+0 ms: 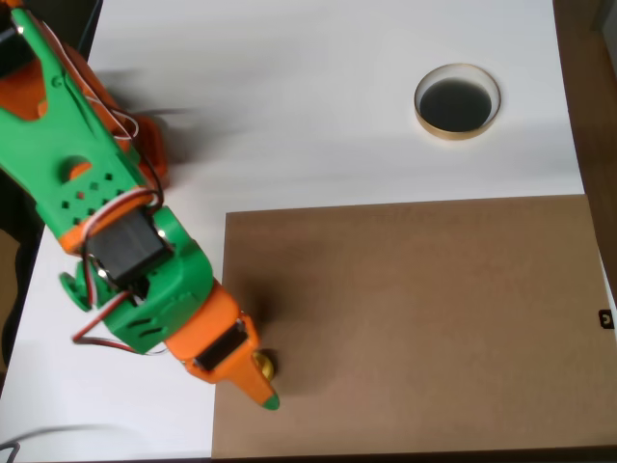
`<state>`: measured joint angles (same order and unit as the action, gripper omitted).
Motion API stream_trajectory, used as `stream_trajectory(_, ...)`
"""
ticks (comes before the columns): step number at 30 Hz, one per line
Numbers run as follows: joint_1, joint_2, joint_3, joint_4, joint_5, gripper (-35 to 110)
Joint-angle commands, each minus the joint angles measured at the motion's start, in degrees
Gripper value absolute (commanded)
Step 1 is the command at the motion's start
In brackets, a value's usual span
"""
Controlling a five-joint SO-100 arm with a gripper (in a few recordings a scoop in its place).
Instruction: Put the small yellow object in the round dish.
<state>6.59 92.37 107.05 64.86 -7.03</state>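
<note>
While the arm leans over the lower left of the overhead view, your gripper sits right at the small yellow object, which lies on the brown board near its left edge. You see 1 orange finger with a green tip running just below and beside the yellow piece, apparently touching it; the other finger is under the arm's body, so I cannot tell whether the jaws are spread or closed on the piece.

To do this grasp well, I'd judge you should settle both fingers either side of the disc base before closing, since so small a piece could easily squirt out sideways. Close gently, lift straight up, then carry it to the round dish, which stands well apart on the white table at upper right.

Most of the yellow piece is covered by the gripper; just 1 small sliver shows, so its knob and orientation cannot be made out
</note>
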Motion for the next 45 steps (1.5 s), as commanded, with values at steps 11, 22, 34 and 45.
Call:
stream_trajectory(11,-0.4,-5.4,-5.5,-0.6,1.2,22)
stream_trajectory(22,-1.3,-9.1,-9.1,-0.4,1.8,19)
stream_trajectory(34,-1.2,-9.8,-9.1,-1.1,1.8,9)
stream_trajectory(45,-1.1,-8.7,-11.9,0.5,0.2,0)
